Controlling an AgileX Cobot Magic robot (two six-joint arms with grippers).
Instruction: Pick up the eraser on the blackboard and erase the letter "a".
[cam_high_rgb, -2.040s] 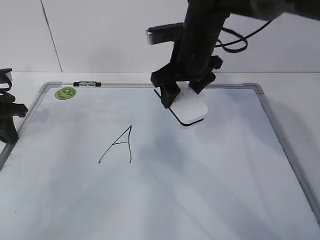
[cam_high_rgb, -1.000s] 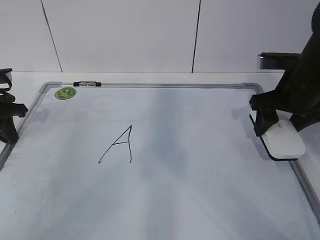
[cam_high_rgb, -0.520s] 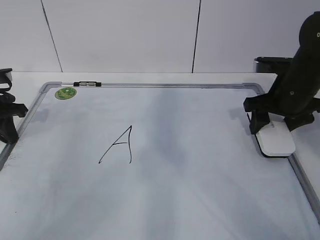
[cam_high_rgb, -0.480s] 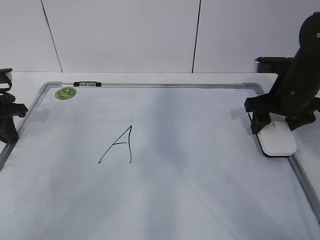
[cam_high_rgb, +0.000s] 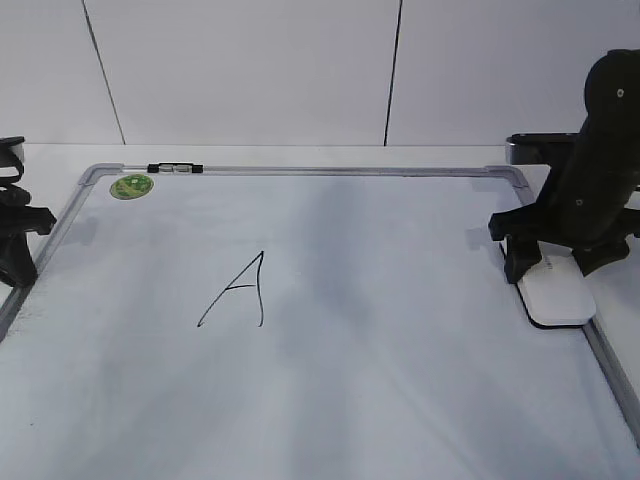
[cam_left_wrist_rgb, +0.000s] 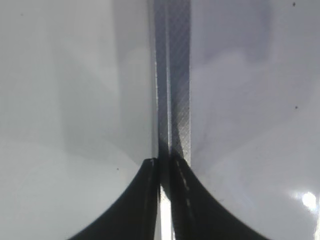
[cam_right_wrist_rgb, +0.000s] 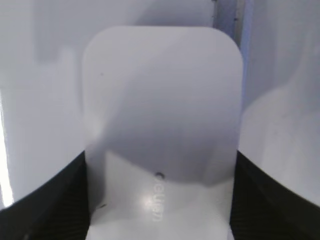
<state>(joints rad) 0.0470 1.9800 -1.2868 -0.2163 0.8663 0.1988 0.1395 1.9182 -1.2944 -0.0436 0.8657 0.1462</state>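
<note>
The white eraser (cam_high_rgb: 556, 296) lies flat on the blackboard (cam_high_rgb: 400, 380), against its right frame. My right gripper (cam_high_rgb: 557, 262) stands over the eraser with one jaw on each long side, shut on it. In the right wrist view the eraser (cam_right_wrist_rgb: 160, 100) fills the gap between the jaws of this gripper (cam_right_wrist_rgb: 160, 156), with grey lettering near them. No lowercase "a" shows on the board. My left gripper (cam_high_rgb: 15, 250) is shut and empty at the board's left frame (cam_left_wrist_rgb: 175, 75), seen between its jaws (cam_left_wrist_rgb: 165, 167).
A capital "A" (cam_high_rgb: 240, 290) is drawn left of the board's centre. A small green round magnet (cam_high_rgb: 131, 186) sits at the far left corner, with a black-and-silver marker (cam_high_rgb: 174, 168) on the top frame. A white wall stands behind the table.
My right gripper carried the eraser from the board's upper middle to its right edge and lowered it onto the surface there. The left arm has not moved.
</note>
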